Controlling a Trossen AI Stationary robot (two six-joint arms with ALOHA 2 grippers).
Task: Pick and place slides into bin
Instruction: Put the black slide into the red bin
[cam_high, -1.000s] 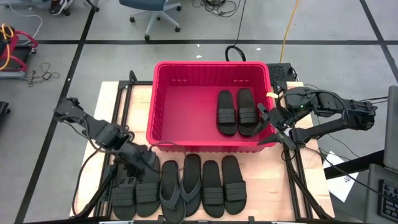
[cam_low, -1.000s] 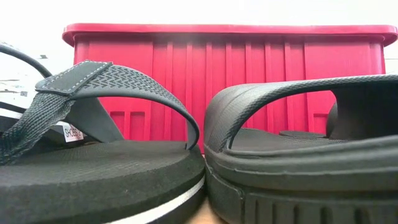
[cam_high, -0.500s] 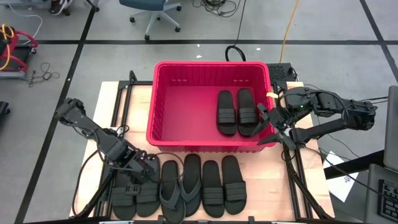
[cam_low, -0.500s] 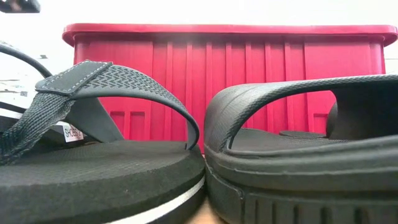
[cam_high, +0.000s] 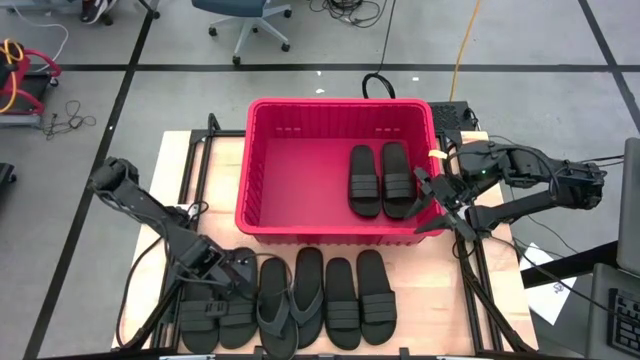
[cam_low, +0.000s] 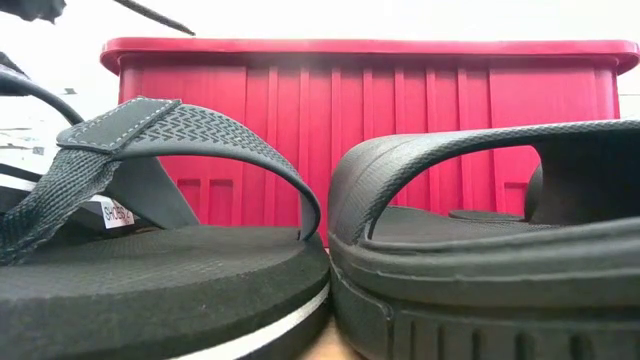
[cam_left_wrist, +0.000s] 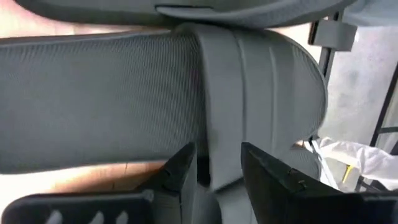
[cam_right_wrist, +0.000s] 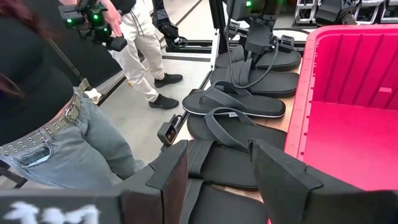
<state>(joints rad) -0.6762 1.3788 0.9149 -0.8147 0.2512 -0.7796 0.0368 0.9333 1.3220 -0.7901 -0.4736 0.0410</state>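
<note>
Two black ribbed-strap rubber slides (cam_high: 381, 180) already lie in the big red slotted plastic bin (cam_high: 262, 160); six more line the table (cam_high: 425, 290) in front. We judge the left tool (cam_high: 222, 270) nearest: its fingers come down above the slides, apart. The right tool (cam_high: 432, 205), also apart, waits by the bin's rim.

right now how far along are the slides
Done: two slides lie in the bin. In hand: nothing; the left hand, open, is coming down above the slides in the table row. Left: six on the table. The right hand waits open at the bin's right rim.
</note>
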